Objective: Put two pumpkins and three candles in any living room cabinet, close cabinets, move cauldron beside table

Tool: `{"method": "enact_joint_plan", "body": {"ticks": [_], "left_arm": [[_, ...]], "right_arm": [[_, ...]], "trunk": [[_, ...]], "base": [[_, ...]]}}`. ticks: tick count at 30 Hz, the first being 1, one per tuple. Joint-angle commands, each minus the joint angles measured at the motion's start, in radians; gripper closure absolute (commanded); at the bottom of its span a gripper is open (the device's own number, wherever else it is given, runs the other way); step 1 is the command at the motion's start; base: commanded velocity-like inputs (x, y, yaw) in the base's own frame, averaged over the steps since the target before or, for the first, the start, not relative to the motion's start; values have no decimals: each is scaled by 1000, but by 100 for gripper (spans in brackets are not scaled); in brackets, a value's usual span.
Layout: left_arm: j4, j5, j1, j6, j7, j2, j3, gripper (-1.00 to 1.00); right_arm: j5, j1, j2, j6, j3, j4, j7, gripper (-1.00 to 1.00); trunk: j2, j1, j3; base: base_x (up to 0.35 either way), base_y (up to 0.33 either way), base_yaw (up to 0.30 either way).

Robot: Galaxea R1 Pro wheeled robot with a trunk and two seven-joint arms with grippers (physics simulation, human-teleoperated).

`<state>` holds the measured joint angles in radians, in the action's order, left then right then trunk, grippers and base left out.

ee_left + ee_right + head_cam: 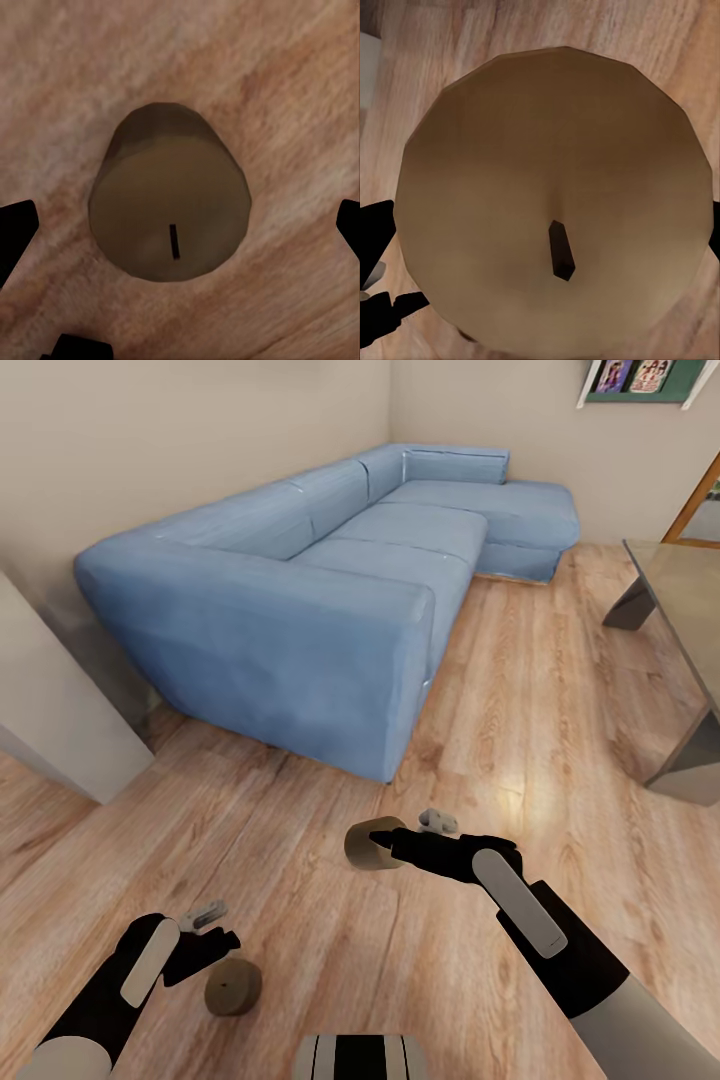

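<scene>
Beside blue sofa (300, 590), right gripper (392, 847) grasping candle (372, 843) (wick visible at wrist), left gripper (205, 940) state unclear.

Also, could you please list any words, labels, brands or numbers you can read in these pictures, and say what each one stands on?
None can be read.
Colourful covers on the white wall shelf: too small and blurred to read.
Tan wax candle in the right gripper: no lettering.
Tan wax candle in the left gripper: no lettering.

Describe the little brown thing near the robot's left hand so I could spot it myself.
Start at the big blue sofa, then drop down the wooden floor toward the left gripper. Beside it sits a stubby tan candle. The matching candle sits at the right gripper.
</scene>
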<state>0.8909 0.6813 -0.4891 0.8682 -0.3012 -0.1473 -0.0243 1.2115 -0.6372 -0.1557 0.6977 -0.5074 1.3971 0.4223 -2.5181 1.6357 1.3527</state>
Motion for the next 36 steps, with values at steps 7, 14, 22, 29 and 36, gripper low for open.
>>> {"method": "enact_joint_plan", "body": {"ticks": [7, 14, 22, 29, 36], "left_arm": [[1, 10, 0, 3, -9, 0, 0, -100], [6, 10, 0, 3, -9, 0, -2, -100], [7, 10, 0, 3, -9, 0, -2, -100], [6, 10, 0, 3, -9, 0, -2, -100], [6, 11, 0, 3, -9, 0, -2, -100]], "right_arm": [[11, -1, -1, -1, -2, 2, 10, 100], [11, -1, -1, -1, -2, 2, 10, 100], [11, -1, -1, -1, -2, 1, 10, 100], [11, -1, -3, 10, -11, 75, -35, 100], [10, -1, -14, 106, -13, 132, -231, 100]], "trunk": [[0, 0, 1], [0, 0, 1], [-2, 3, 24], [-3, 6, 51], [-5, 9, 78]], "base": [[96, 43, 0], [30, 13, 0], [1, 0, 0], [0, 0, 0], [0, 0, 0]]}}
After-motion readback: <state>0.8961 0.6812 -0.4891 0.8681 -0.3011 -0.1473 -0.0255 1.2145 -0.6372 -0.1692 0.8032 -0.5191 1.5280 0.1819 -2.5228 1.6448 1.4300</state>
